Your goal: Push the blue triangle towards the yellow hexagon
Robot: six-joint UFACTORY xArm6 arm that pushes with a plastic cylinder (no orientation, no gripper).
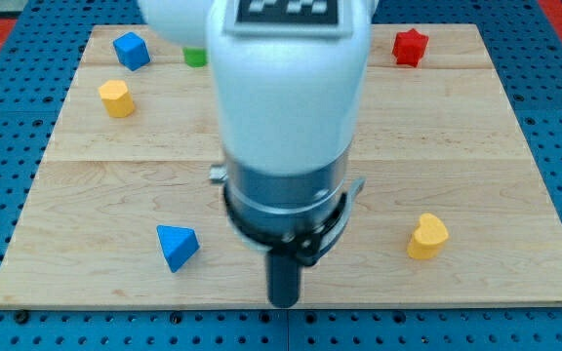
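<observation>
Near the view's bottom, our tip (283, 300) sits right of the blue triangle (177, 246), apparently not touching. Yellow hexagon (116, 98) is well apart, upper left. No fingers, only 1 rod. Push not started.

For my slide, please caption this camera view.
My tip rests at the board's bottom edge, right of the blue triangle; the yellow hexagon sits upper left.

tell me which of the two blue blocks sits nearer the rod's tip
The blue triangle block near the view's bottom, just left of my tip. The other blue block, a chunkier shape, lies far off at the view's top left corner.
</observation>
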